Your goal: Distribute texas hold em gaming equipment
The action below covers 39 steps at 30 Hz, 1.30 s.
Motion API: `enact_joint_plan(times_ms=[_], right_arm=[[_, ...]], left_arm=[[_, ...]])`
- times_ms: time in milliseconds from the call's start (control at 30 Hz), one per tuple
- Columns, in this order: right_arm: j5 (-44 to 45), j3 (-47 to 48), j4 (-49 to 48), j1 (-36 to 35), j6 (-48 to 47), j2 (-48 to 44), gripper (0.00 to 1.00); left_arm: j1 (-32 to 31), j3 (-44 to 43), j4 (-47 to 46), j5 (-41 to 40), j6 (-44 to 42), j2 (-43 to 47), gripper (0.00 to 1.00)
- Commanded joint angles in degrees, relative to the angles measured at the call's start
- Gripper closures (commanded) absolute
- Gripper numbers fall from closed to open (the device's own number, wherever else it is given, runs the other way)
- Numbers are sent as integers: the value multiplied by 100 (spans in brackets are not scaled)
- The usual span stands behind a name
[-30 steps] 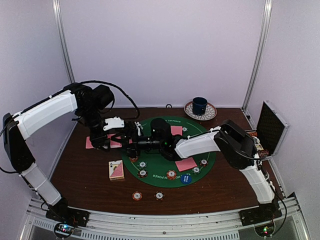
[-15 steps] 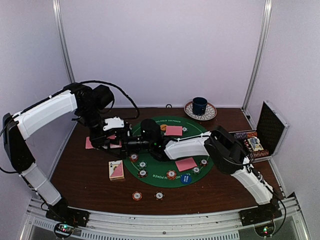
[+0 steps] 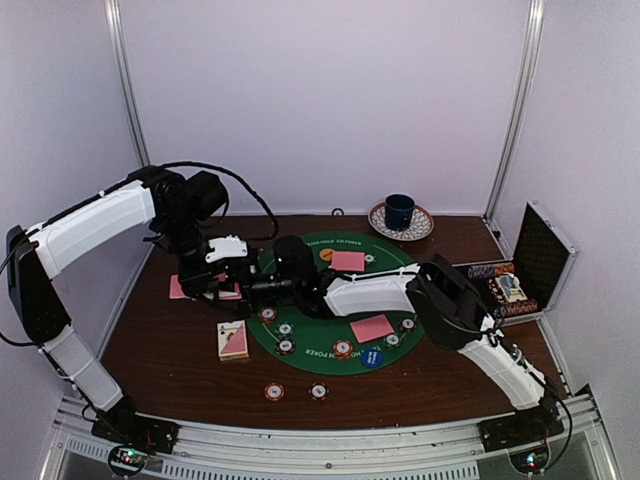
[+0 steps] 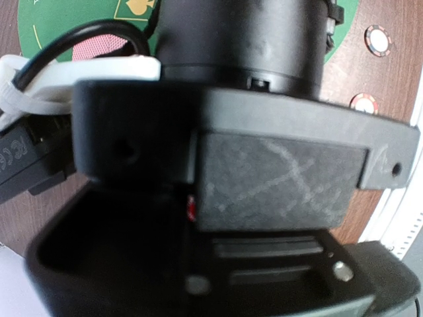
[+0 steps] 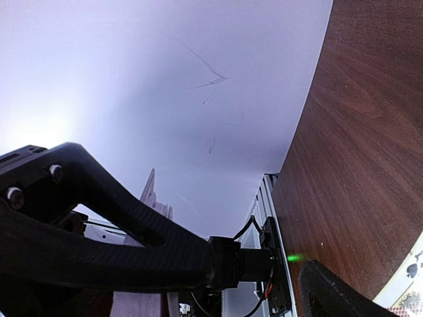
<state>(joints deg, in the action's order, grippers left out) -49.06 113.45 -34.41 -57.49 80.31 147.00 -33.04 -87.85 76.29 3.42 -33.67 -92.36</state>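
Both my arms are crammed together over the far-left part of the green mat (image 3: 318, 336). My left end effector (image 3: 222, 281) is partly open. I can't tell if anything's in it, because its own camera is basically filled by the black body of my right arm (image 4: 238, 39).

My right end effector (image 3: 261, 286) sits just beside it with the jaws spread wide. Its camera shows nothing between them, just wall, the brown surface (image 5: 357, 165) and the corner of a white card face (image 5: 411, 290) with a black spade pip.

Where the poker stuff is:
- Pink cards (image 3: 347, 261): one on the far side of the mat, one near-right, and another on the wood by my left wrist.
- A pink-and-white card (image 3: 233, 340) lies just left of the mat.
- Striped chips (image 3: 285, 347) dot the mat's near rim, and two more lie on bare wood nearer to me.
- The orange button (image 3: 326, 254) is on the far side of the mat.
- The blue button (image 3: 372, 357) is at the near rim. Its white lettering is too small to read.
- More chips are racked in the open case (image 3: 545, 255) at the right edge.

As for writing, the mat's rim has white print. I can make out "POKER" but the rest is too tiny. The left wrist view also catches a gold spade emblem (image 4: 135, 6) printed on the mat.
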Motion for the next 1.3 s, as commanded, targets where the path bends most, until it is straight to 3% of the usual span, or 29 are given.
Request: enact_joint_plan(times_ms=[0,400,1267], right_arm=[[150,-305,486,24,-305,-215,13],[181,-1207,386,185,-551,-686,21],[-24,-1988,-357,365,-239,-1297,33]], left_arm=[[-10,-73,-92,85,12,60,100],[-10,-36,-80,28,-8,95,100],[-10,145,-122,-100,-67,113,100]])
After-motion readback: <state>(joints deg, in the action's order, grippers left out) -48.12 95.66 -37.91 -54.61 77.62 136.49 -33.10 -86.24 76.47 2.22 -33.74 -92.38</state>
